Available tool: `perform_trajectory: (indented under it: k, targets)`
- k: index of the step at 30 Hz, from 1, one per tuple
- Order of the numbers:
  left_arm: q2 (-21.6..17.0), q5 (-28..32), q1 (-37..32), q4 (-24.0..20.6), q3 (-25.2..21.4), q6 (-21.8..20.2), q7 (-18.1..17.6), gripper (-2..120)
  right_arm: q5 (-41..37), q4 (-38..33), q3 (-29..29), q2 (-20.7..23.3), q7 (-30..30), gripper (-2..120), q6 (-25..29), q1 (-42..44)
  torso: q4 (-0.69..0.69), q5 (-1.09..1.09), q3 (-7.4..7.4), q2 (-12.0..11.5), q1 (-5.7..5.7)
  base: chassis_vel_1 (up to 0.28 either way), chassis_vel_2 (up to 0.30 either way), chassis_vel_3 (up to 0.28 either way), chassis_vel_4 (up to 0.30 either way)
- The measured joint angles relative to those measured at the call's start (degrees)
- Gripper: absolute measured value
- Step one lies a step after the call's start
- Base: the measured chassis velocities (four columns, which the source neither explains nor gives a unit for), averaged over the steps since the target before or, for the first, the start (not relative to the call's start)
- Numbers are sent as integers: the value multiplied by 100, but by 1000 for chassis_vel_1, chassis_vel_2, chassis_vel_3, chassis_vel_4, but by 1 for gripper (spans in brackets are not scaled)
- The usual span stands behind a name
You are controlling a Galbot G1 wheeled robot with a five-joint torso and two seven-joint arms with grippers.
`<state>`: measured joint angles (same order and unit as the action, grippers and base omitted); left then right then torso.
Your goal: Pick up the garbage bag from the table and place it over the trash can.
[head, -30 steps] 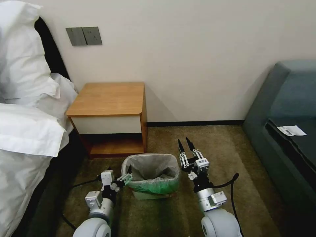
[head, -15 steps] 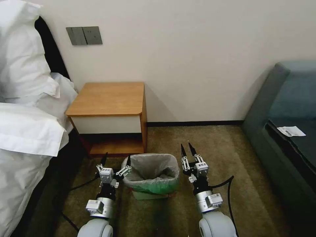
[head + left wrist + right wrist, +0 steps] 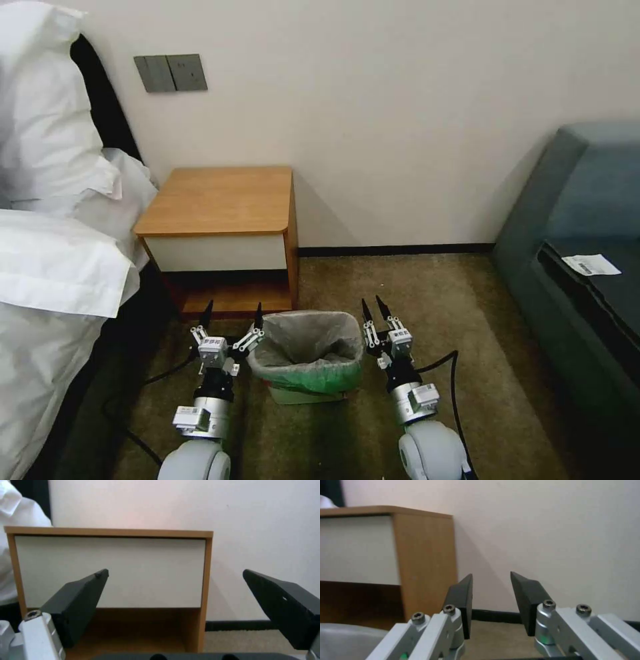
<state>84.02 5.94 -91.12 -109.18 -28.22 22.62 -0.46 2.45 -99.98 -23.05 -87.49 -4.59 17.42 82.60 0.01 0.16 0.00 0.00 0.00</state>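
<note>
The garbage bag (image 3: 303, 331) lines the pale green trash can (image 3: 300, 396), its grey plastic folded over the rim on all sides; it also shows as a grey patch (image 3: 343, 640) in the right wrist view. The bin stands on the carpet in front of the table (image 3: 220, 200), whose wooden top is bare. My left gripper (image 3: 233, 307) hovers just left of the bin, wide open and holding nothing; its fingers (image 3: 80, 600) frame the table's drawer front (image 3: 110, 532). My right gripper (image 3: 372, 305) sits just right of the bin, narrowly open (image 3: 491, 576) and empty.
A bed with white pillows (image 3: 53, 253) fills the left side. A teal sofa (image 3: 580, 220) with a paper slip (image 3: 590, 265) stands at the right. Black cables (image 3: 443, 363) trail on the carpet beside both arms. The wall lies behind the table.
My left gripper has risen, still wide open. The right gripper has come down beside the bin.
</note>
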Motion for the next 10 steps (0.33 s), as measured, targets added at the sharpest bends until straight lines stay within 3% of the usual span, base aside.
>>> perform_trajectory:
  k: [3, 10]
  targets:
    - [-42, 27, 20, 18, -25, -31, -32, 100, -81, -69, -89, 192, -54, 30, -56, 21, 0, -11, 0, 0, 0, 0, 0, 0, 0]
    - [-65, 145, 73, 76, -22, -118, -103, 100, -116, -248, -237, 370, -169, 30, -92, 65, -1, -12, 0, 0, 0, 0, 0, 0, 0]
